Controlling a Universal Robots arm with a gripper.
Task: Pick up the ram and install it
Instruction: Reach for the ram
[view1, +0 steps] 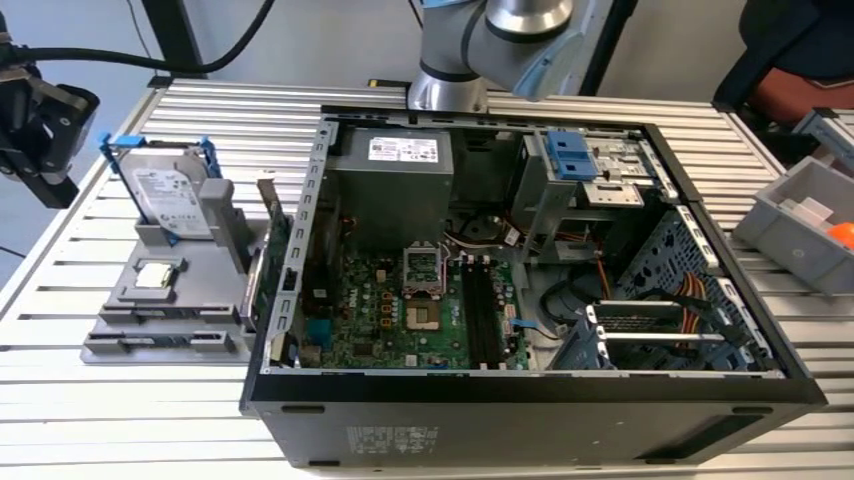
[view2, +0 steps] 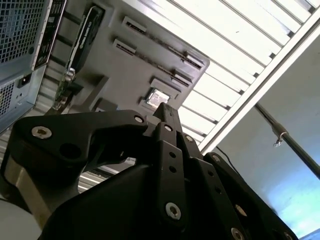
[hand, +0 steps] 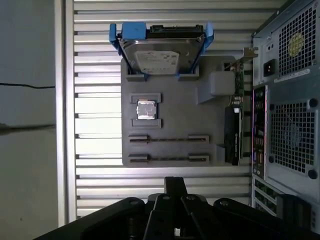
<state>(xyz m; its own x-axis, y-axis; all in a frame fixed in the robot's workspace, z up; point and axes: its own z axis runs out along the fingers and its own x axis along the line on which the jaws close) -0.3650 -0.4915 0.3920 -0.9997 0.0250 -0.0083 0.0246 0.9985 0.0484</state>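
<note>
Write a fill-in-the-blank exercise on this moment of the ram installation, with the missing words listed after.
1. The hard drive on the gray holder carries ___ clips.
2. The ram rests on the holder, so it is not yet ___.
3. The square chip lies between the ram and the ___.
4. The shut end effector holds ___.

Missing words: blue; installed; hard drive; nothing.

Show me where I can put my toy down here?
The ribbed metal table is bare between the flat grey holder tray and its near edge, and on the exterior view's left of the tray. Crowded: the tray, and inside the open black computer case.
</note>
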